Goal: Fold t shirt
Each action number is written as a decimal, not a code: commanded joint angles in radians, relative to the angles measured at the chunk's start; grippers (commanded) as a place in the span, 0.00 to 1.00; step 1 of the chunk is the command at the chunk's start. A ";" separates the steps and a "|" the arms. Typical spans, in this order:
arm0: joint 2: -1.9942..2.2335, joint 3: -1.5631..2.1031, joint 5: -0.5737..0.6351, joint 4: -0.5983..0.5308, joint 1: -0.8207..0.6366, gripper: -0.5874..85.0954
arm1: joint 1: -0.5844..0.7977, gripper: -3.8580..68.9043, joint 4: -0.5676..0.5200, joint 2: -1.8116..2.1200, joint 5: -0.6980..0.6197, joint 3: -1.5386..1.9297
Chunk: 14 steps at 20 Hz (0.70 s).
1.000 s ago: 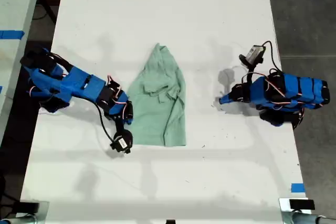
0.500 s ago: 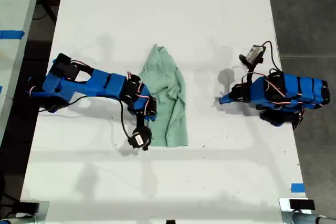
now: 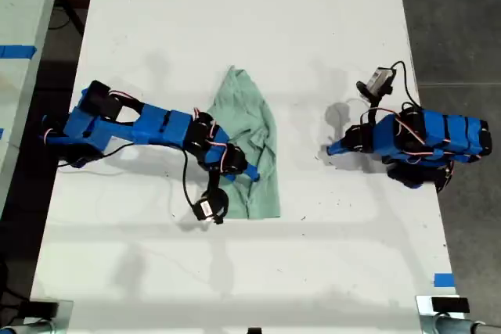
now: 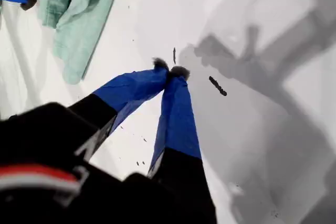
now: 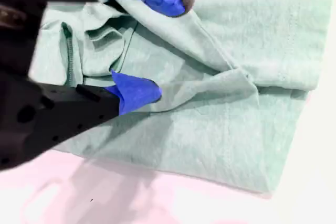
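The t shirt [image 3: 249, 154] is lying wrinkled and partly folded on the white worktop [image 3: 235, 29], about midway between the worktop's two long edges. Its narrow end is pointing toward the edge at the exterior view's top, and its wider hem is lying toward the edge at that view's bottom.

My second pincer [image 5: 157, 45] is sitting over the shirt with its blue fingers spread apart, released. One fingertip [image 5: 170, 1] is resting on a raised fold, and the other fingertip [image 5: 139, 92] is lying on the cloth beside a bunched seam; a ridge of fabric is running between them, but whether they are gripping it cannot be told. In the exterior view this arm [image 3: 141, 127] is reaching in from the worktop's long edge at the view's left, its tip over the shirt's middle.

My first pincer [image 4: 170, 71] is clenched, its two blue fingers meeting at their dark tips with nothing between them. It is hovering over bare worktop, well apart from the shirt [image 4: 79, 14], near the long edge at the exterior view's right [image 3: 335, 149].
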 commanded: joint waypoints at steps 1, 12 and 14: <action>0.026 -0.054 0.018 -0.017 -0.011 0.28 | 0.000 0.07 0.005 0.015 0.002 0.077; 1.066 0.776 -0.156 0.123 -0.011 0.01 | 0.000 0.07 0.005 0.015 0.000 0.077; 1.338 1.034 -0.143 0.101 -0.040 0.01 | 0.002 0.07 0.005 0.015 -0.003 0.077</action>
